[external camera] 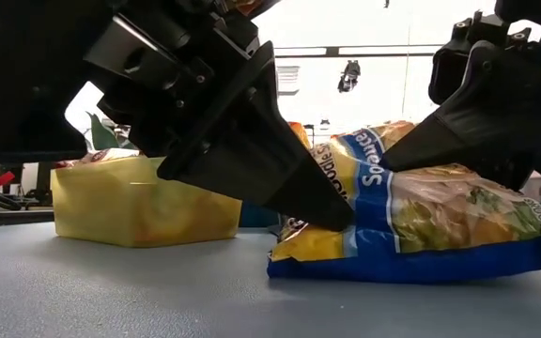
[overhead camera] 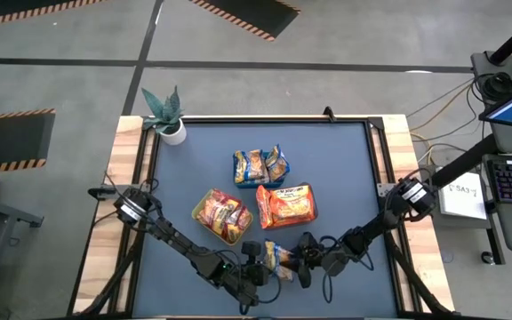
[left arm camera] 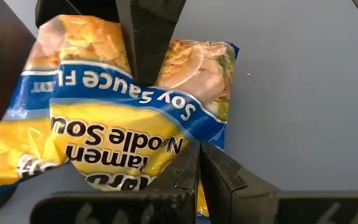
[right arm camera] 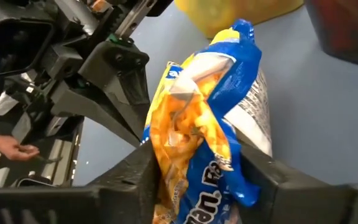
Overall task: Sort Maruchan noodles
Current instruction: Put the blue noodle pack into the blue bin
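One blue-and-yellow noodle packet (overhead camera: pixel 279 258) (external camera: pixel 421 225) sits at the table's near edge between my two grippers. My left gripper (overhead camera: pixel 260 267) (left arm camera: pixel 199 171) comes from the left and is shut on it. My right gripper (overhead camera: pixel 308 256) (right arm camera: pixel 201 186) comes from the right and has the packet (right arm camera: pixel 197 124) between its fingers. More packets lie farther back: blue ones in a blue tray (overhead camera: pixel 258 166), orange-red ones in a yellow tray (overhead camera: pixel 223 216), and an orange one (overhead camera: pixel 286 205) beside them. My left gripper pinches the packet's edge (left arm camera: pixel 188 149) between its two fingers, slanting down from the table's left. The packet's lower side (external camera: pixel 393 272) rests on the table. My right gripper has one finger (right arm camera: pixel 143 180) against the packet's printed face and the other (right arm camera: pixel 263 180) against its pale back. It comes nearly level from the right, with the packet standing on edge between the fingers.
A yellow tray (external camera: pixel 130 202) stands just behind the held packet. A potted plant (overhead camera: pixel 165 116) is at the far left corner. Wooden table borders run along both sides. A person's hand (right arm camera: pixel 11 149) shows beyond the table.
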{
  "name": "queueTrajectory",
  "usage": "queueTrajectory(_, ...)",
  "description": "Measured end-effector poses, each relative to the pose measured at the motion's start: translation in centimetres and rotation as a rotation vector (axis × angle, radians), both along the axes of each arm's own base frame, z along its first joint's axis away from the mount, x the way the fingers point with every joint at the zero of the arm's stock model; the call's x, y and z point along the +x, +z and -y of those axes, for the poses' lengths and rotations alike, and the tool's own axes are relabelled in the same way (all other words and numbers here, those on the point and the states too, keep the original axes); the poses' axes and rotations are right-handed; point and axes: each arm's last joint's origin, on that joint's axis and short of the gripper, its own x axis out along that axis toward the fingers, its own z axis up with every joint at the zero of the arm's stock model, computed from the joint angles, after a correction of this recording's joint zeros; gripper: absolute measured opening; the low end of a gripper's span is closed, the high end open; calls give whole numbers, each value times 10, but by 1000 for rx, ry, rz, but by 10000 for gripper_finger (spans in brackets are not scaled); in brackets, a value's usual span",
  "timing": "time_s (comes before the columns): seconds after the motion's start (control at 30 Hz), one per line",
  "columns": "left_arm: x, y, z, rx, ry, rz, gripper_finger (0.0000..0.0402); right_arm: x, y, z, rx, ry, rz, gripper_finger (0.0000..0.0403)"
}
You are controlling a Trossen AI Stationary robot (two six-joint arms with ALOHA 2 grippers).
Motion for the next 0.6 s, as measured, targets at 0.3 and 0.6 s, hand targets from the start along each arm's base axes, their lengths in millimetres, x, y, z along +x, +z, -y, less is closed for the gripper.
queueTrajectory(0.3,-5,8,6,45,-49,18,0,-1,5,0,-12,34,1,114)
queueTrajectory(0.6,-30,49,11,191,1,45,0,-1,14,0,-19,46,27,113)
